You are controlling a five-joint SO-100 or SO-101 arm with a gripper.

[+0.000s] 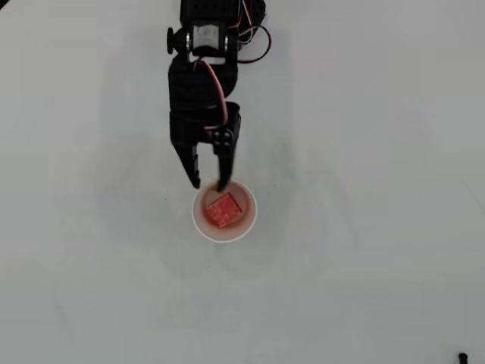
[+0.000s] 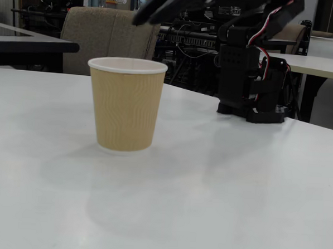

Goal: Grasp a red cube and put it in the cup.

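step: drop done, cube [image 1: 223,210] seen inside cup [image 1: 248,224], frame centre | fingers [image 1: 208,184] parted, empty, at cup's upper rim | next: arm to be withdrawn

In the fixed view the cup [image 2: 126,104] wall hides its contents.

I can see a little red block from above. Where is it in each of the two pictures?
Overhead view: the small speckled red cube lies inside the round white-rimmed paper cup, just below centre.
Fixed view: not visible; the cup's tan ribbed wall hides it.
Shared landmark: the black two-finger gripper above the cup's rim.
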